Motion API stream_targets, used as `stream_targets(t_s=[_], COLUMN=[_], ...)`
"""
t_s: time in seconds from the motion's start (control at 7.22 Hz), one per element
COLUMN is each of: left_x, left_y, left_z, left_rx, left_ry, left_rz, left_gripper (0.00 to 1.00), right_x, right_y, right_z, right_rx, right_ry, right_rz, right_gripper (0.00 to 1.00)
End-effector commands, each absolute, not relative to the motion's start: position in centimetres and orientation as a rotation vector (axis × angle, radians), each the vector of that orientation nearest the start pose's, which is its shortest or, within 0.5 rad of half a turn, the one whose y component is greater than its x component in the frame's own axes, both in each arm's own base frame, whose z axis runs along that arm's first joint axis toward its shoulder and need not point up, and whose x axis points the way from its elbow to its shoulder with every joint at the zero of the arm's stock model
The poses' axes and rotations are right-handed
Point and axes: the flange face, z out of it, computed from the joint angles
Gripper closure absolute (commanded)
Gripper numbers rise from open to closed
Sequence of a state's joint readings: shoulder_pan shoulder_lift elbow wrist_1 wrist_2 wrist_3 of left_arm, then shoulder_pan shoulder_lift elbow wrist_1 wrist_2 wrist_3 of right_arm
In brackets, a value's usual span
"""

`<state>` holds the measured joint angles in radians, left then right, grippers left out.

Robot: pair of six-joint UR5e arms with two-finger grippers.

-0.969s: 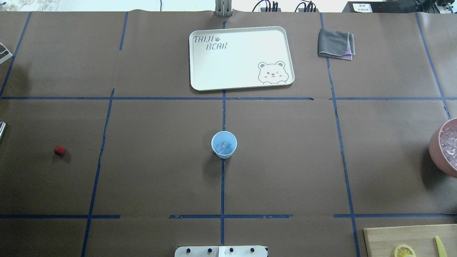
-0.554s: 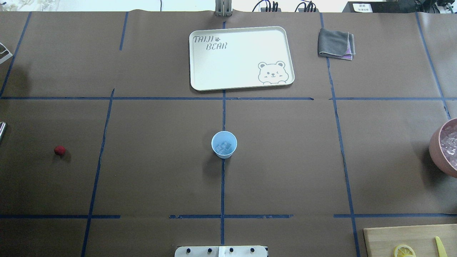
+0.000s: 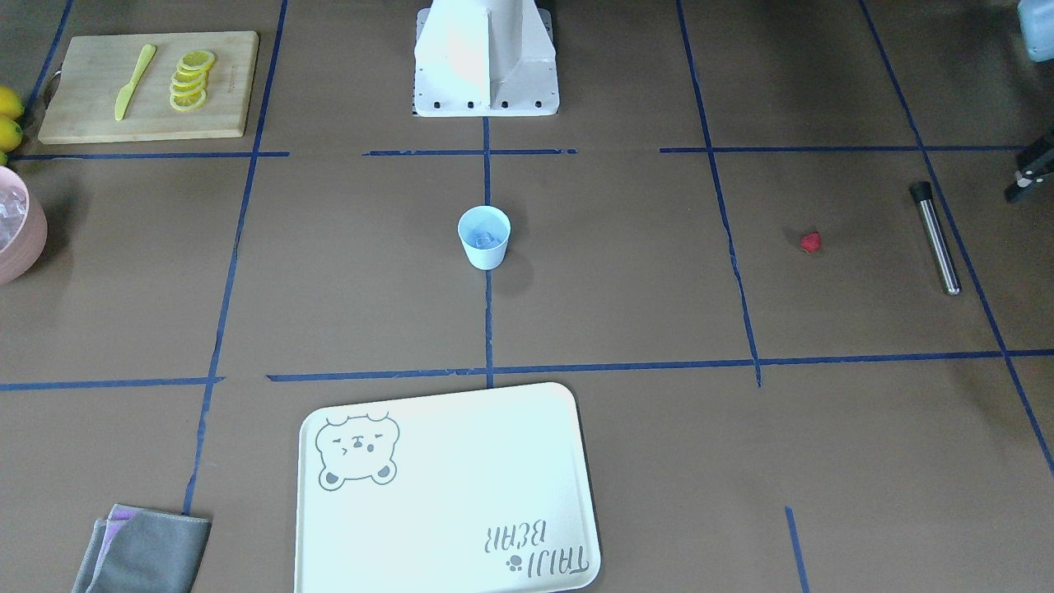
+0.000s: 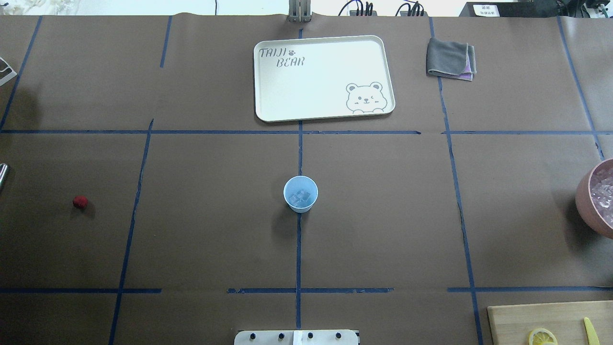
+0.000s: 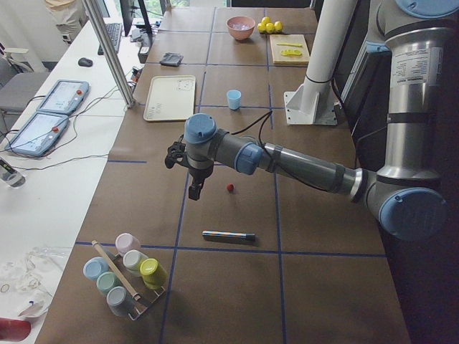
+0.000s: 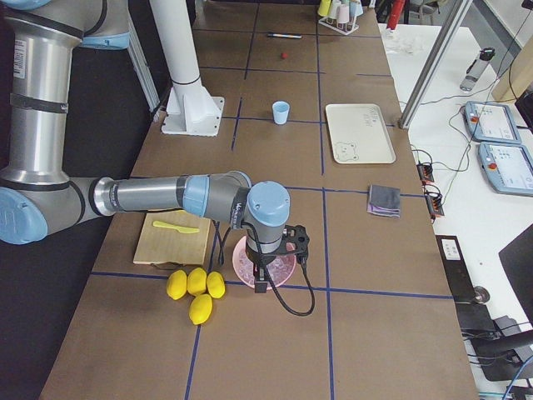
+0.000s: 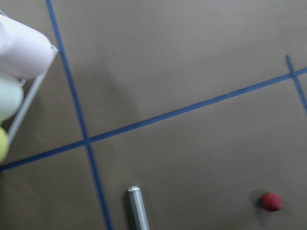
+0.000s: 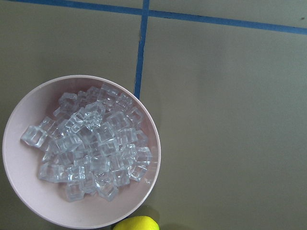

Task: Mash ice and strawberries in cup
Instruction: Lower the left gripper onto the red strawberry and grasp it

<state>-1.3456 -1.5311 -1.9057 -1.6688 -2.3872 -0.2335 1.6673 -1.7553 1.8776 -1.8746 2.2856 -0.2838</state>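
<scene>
Cup (image 4: 300, 194) stands upright at the middle of the table (image 4: 383, 215), on the centre tape line, with a few ice (image 4: 302, 196) cubes in the bottom. I can't count them; they're too small and glassy. Strawberry (image 4: 80, 201) lies on bare paper toward the table's left end, well apart from the cup.

Metal muddler (image 3: 935, 239) lies flat beyond the berry, nearer that end. The overhead view cuts it to a stub at the edge, and the left wrist camera catches only its tip.

Left gripper (image 5: 195, 190) hangs over the left end, near the berry, touching nothing that I can see. Only the left side camera shows it properly, and the front view clips it at the edge. I can't tell how far its jaws are apart.

Right gripper (image 6: 260, 282) hangs over the pink bowl (image 8: 24, 191) at the table's right end. The bowl is heaped with more ice and the arm hides part of it. No fingers show in that wrist view, so I can't tell the jaw state there either.

Lemons (image 6: 196, 287) lie just beside the bowl, one poking in at the bottom of the right wrist view. Cutting board (image 3: 222, 115) at the near right corner carries lemon slices (image 3: 191, 81) and a yellow knife (image 3: 134, 82). Tray (image 4: 325, 81) sits along the far edge and a folded cloth (image 4: 451, 59) lies beside it. A rack of pastel cups (image 5: 125, 276) is at the left end.
</scene>
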Motion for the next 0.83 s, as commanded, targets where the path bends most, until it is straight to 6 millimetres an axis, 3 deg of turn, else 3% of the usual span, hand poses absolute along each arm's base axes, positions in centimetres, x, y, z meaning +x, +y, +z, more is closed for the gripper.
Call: stream_targets(t_s=[0.0,0.14,0.28,0.42,0.69], left_x=[13.7,17.8,20.1,21.0,24.2], left_y=[-45.8,-44.7,-44.2,-43.3,-42.7], left_z=[47.3,47.3,47.7,50.5,54.1], left_rx=[0.062,0.045,0.062,0.088,0.103], left_ry=[0.838,0.814,0.827,0.830,0.864], left_rz=[0.074,0.065,0.045,0.055,0.024], left_gripper=[0.00,0.00,0.00,0.00,0.00], right_x=[10.6,10.6,10.6,10.6,10.6], right_y=[-38.7,-38.7,-38.7,-38.7,-38.5], right_z=[62.4,62.5,62.5,62.5,62.6], right_rx=[-0.035,-0.037,-0.037,-0.037,-0.040], right_ry=[-0.733,-0.732,-0.732,-0.732,-0.731], right_rz=[-0.115,-0.115,-0.115,-0.115,-0.114], right_gripper=[0.01,0.01,0.01,0.01,0.01])
